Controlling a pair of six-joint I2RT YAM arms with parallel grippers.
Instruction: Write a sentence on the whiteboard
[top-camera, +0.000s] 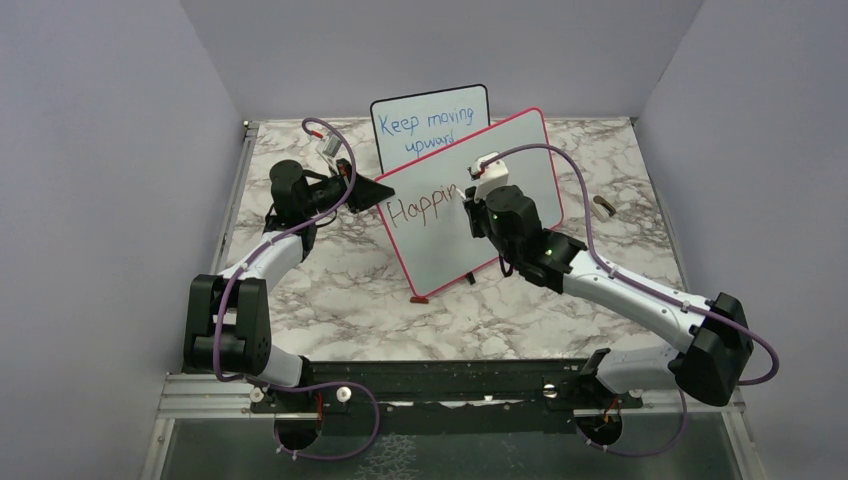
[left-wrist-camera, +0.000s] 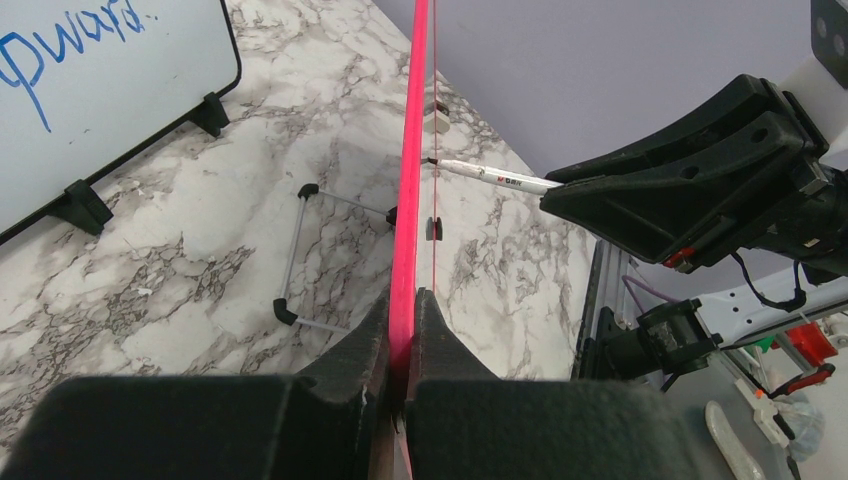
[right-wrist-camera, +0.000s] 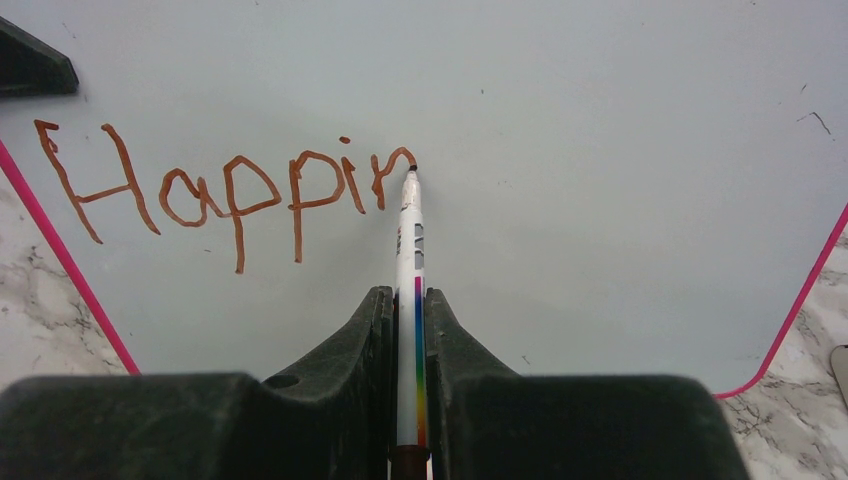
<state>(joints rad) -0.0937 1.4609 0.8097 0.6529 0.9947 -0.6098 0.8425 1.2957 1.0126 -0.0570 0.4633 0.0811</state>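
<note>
The whiteboard (top-camera: 520, 170), white with a pink-red frame, stands tilted on the marble table. On it the sentence (right-wrist-camera: 220, 190) reads "Happin" in brownish-red letters (top-camera: 425, 207). My left gripper (left-wrist-camera: 405, 300) is shut on the board's pink frame (left-wrist-camera: 410, 200) at its left edge (top-camera: 385, 190). My right gripper (right-wrist-camera: 408, 300) is shut on a white marker (right-wrist-camera: 409, 250) with a rainbow stripe. The marker's tip (right-wrist-camera: 413, 170) touches the board at the top of the last letter. From the left wrist the marker (left-wrist-camera: 500, 178) shows meeting the board edge-on.
A smaller black-framed board (top-camera: 432, 125) with blue writing "Keep moving upward" stands behind the whiteboard. Its black feet (left-wrist-camera: 85, 205) rest on the marble. A small brownish cap (top-camera: 603, 207) lies at the lower left corner of the board. A wire stand (left-wrist-camera: 300, 250) props the whiteboard from behind.
</note>
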